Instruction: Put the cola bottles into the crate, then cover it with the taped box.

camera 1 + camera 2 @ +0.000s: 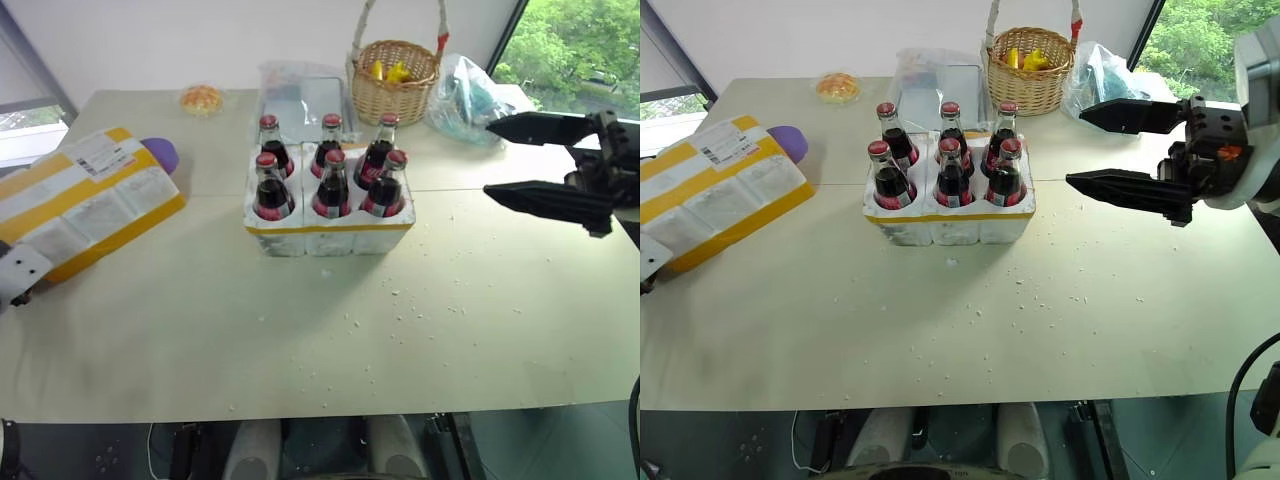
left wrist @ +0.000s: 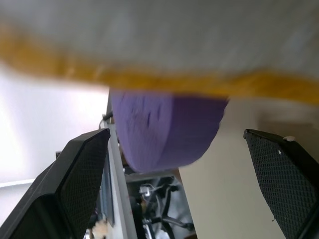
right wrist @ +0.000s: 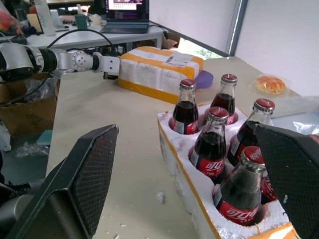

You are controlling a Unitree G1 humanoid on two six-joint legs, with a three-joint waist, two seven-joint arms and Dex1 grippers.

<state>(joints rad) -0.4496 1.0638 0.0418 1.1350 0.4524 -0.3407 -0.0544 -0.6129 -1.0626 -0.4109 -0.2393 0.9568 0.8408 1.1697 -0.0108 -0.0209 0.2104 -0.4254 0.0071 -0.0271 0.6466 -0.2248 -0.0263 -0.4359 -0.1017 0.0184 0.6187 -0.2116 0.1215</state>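
Note:
Several cola bottles point(image 1: 330, 175) with red caps stand upright in the wells of the crate point(image 1: 330, 238), a low white foam tray with yellow tape, mid-table. The taped box point(image 1: 85, 205), white with yellow bands and a label, lies at the table's left. My left gripper point(image 2: 177, 132) is open at the box's near-left end, with the box's yellow-taped edge point(image 2: 149, 74) close in front of it. My right gripper point(image 1: 488, 159) hovers open to the right of the crate, above the table and pointing toward it, with nothing between its fingers.
A purple round object point(image 1: 160, 153) sits right behind the taped box. A wicker basket point(image 1: 395, 75), a clear plastic container point(image 1: 300, 95), a plastic bag point(image 1: 465, 95) and an orange item point(image 1: 201, 98) line the far edge. Foam crumbs point(image 1: 400, 295) dot the table.

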